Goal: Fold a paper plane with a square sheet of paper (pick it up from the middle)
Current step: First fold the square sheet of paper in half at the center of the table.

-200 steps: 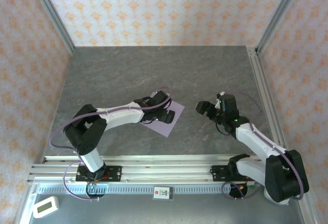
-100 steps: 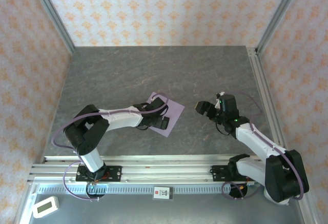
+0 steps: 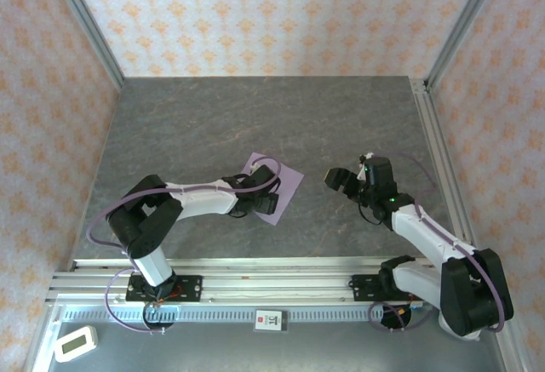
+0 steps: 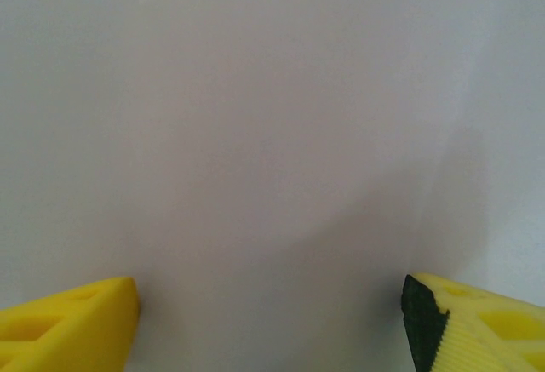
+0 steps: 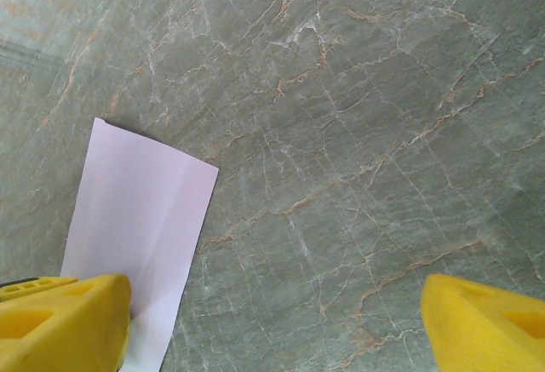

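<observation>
from above, my left gripper (image 3: 266,198) sits low on the square sheet of paper (image 3: 288,180) mid-table (image 3: 213,125), hiding its left half. the right gripper (image 3: 339,180) hangs apart from it, jaws wide. left wrist: blurred lilac paper between wide-spread fingers (image 4: 68,325). right wrist: a fingertip (image 5: 60,321) cuts off the sheet's near end.

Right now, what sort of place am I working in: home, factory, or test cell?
Most likely a lab test cell: wallpaper-patterned panels in aluminium framing box in a stone-look tabletop, with a metal mounting rail along its near edge.
</observation>
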`<control>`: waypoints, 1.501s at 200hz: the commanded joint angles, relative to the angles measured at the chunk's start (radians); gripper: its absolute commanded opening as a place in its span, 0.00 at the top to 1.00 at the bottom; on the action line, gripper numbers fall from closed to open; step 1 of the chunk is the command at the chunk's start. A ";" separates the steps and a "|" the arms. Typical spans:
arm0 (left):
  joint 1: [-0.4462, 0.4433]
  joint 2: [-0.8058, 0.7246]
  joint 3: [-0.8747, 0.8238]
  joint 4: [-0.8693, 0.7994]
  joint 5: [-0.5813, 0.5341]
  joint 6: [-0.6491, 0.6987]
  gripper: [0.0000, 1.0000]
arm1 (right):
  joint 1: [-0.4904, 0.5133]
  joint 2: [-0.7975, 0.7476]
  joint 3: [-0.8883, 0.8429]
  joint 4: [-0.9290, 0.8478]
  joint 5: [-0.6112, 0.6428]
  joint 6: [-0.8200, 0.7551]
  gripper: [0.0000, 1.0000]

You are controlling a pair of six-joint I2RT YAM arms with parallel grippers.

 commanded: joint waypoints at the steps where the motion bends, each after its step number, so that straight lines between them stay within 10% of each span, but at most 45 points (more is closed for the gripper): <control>1: -0.013 -0.011 -0.025 -0.035 -0.011 -0.021 0.23 | -0.006 -0.018 0.005 -0.007 0.011 -0.014 0.12; 105: -0.014 -0.171 0.025 0.006 0.033 -0.054 0.59 | -0.007 -0.013 0.000 0.000 0.008 -0.008 0.13; 211: -0.018 -0.404 -0.094 0.327 0.234 -0.270 0.61 | -0.010 -0.013 0.006 -0.001 0.014 -0.015 0.12; 300: -0.050 -0.404 -0.302 0.543 0.118 -0.429 0.67 | -0.013 -0.017 0.013 -0.021 0.006 -0.023 0.13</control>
